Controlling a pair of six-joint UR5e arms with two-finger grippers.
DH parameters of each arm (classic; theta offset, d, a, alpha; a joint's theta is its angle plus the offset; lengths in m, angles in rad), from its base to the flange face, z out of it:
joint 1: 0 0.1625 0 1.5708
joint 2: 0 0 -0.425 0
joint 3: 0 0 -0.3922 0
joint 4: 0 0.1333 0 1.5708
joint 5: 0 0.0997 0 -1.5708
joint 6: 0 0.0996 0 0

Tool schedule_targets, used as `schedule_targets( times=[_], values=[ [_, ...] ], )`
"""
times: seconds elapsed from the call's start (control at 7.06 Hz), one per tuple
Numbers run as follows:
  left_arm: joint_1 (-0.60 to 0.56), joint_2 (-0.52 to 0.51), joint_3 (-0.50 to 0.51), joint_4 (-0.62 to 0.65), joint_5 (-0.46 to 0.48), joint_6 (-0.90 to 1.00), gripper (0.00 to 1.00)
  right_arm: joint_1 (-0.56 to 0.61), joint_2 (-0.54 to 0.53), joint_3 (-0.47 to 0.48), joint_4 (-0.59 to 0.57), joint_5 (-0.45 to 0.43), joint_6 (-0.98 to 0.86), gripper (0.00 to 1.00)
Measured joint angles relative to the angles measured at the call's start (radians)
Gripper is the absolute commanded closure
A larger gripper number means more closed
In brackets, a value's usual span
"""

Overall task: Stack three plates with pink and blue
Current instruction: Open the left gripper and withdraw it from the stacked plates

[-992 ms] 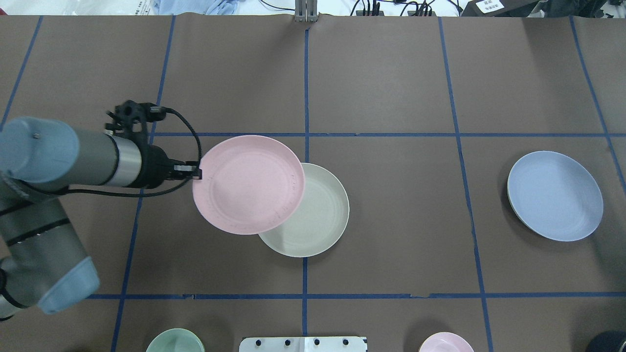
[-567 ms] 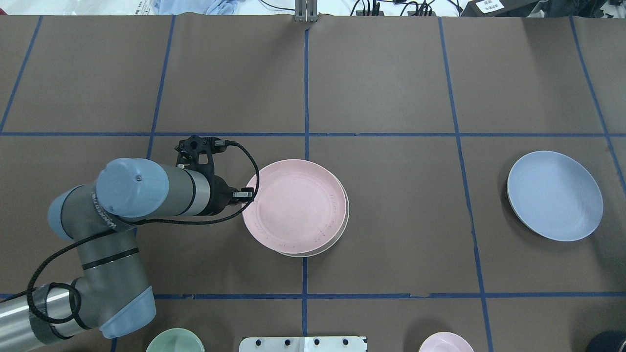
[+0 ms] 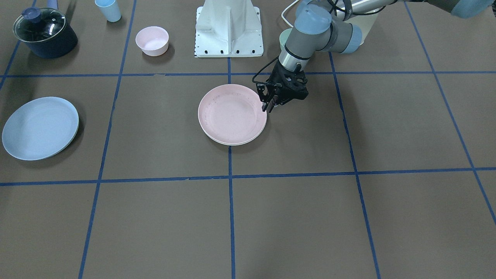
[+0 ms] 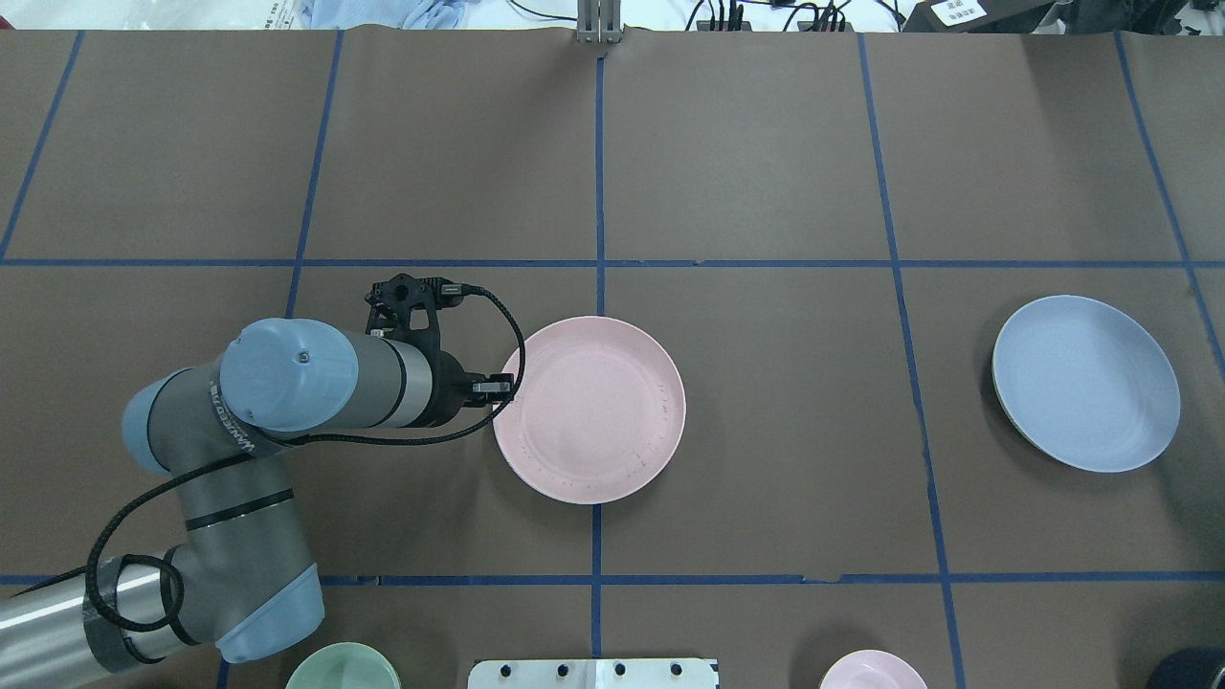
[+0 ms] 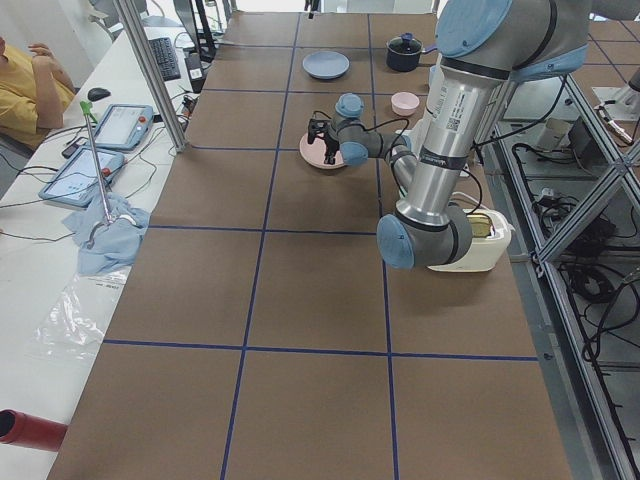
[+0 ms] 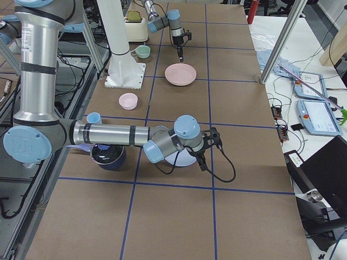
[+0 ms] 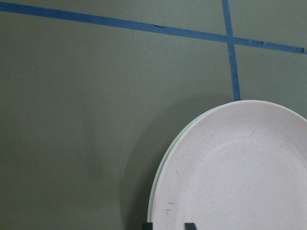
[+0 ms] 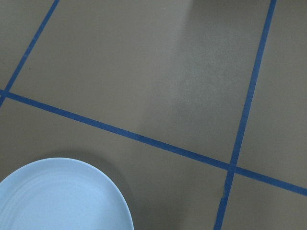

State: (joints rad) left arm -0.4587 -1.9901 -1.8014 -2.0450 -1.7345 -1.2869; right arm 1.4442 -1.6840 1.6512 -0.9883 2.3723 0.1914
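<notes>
While the left arm reaches low over the brown paper-covered table (image 4: pixel 766 431), its left gripper (image 4: pixel 504 390) sits right at the near rim of the pale pink round plastic plate (image 4: pixel 593 410). And that plate is down, lying flat on the cream-white round plastic plate (image 3: pixel 234 143) at the middle of the table. It covers it so squarely that only a thin pale crescent peeks out from underneath. On the wrist camera the two dark fingertips (image 7: pixel 189 225) stand a little apart, with a gap between them, so to my eye they are spread and pinching nothing.

So two of the three are stacked, I'd say. What's left is the light blue round plastic plate (image 4: pixel 1086 383), alone on the table well off to the robot's right, far from the pair.

The right gripper (image 6: pixel 201 158) shows only in the side view, hanging off to the side of that blue plate. From there I can't tell whether its fingers are apart or together. Its wrist camera catches a good part of the blue plate in a lower corner.

By my reckoning the blue one has to be lifted, carried across and set on the pink to finish.
</notes>
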Motion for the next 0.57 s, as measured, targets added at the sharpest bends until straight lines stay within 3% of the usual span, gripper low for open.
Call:
schedule_targets(
  times=[0.28,0.57],
  values=[
    [-0.122,0.053,-0.07,0.044,-0.103,0.255,0.0,-0.087,-0.003,0.007,0.051,-0.04,0.157,0.0],
    [-0.28,0.202,-0.166,0.077,-0.219,0.554,0.0,-0.228,-0.051,0.006,0.209,-0.159,0.382,0.03]
  ],
)
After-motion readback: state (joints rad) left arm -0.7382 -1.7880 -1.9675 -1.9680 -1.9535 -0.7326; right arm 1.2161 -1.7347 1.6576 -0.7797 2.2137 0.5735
